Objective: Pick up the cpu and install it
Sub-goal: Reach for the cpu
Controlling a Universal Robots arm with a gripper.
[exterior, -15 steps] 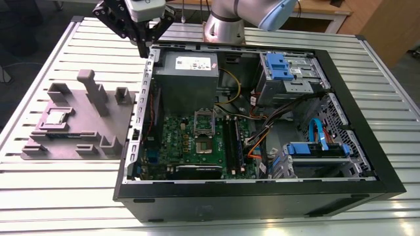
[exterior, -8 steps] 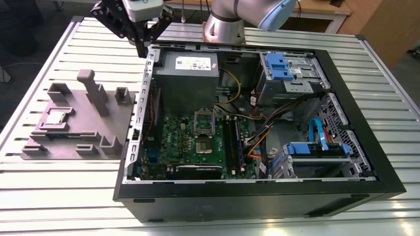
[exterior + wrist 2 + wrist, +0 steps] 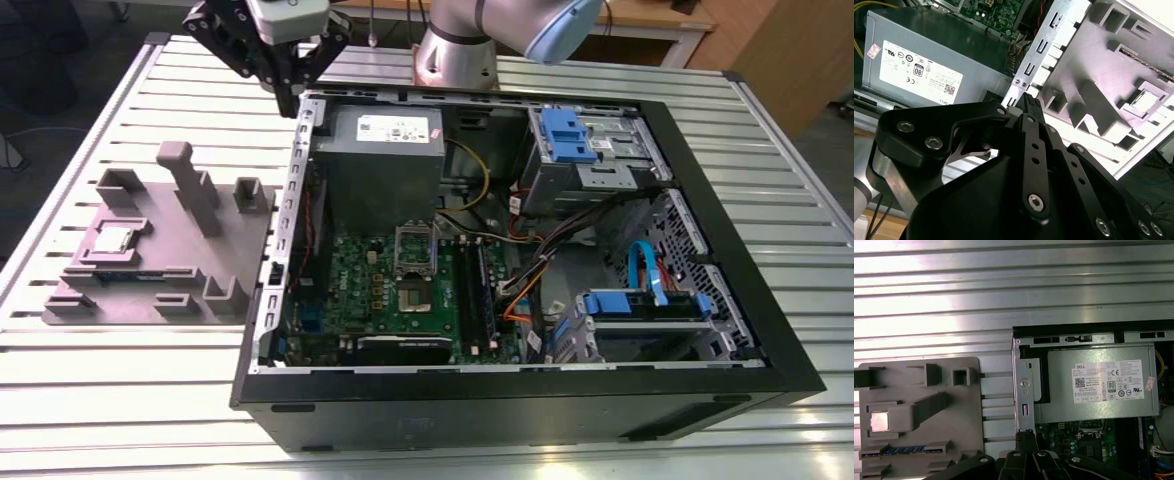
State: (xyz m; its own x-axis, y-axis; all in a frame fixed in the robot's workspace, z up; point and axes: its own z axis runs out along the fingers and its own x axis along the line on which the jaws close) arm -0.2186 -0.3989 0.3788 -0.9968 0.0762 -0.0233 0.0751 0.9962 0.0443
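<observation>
The cpu (image 3: pixel 114 238) is a small silvery square lying flat in a pocket of the grey holder block (image 3: pixel 167 275), on the exterior view's left. It also shows in the first wrist view (image 3: pixel 879 421) and the second wrist view (image 3: pixel 1148 99). My gripper (image 3: pixel 288 103) hangs above the back corner of the open computer case (image 3: pixel 534 400), beyond the holder block and well away from the cpu. Its fingers meet at the tips (image 3: pixel 1027 100) (image 3: pixel 1026 436), shut with nothing between them. On the green motherboard, the socket (image 3: pixel 414 265) lies uncovered.
A grey power supply with a white label (image 3: pixel 380 150) sits in the case just below my gripper. Cables, blue drive brackets (image 3: pixel 577 135) and black memory sticks (image 3: pixel 470 295) crowd the case. A tall post rises from the holder block. Everything rests on a slatted metal table (image 3: pixel 120 390).
</observation>
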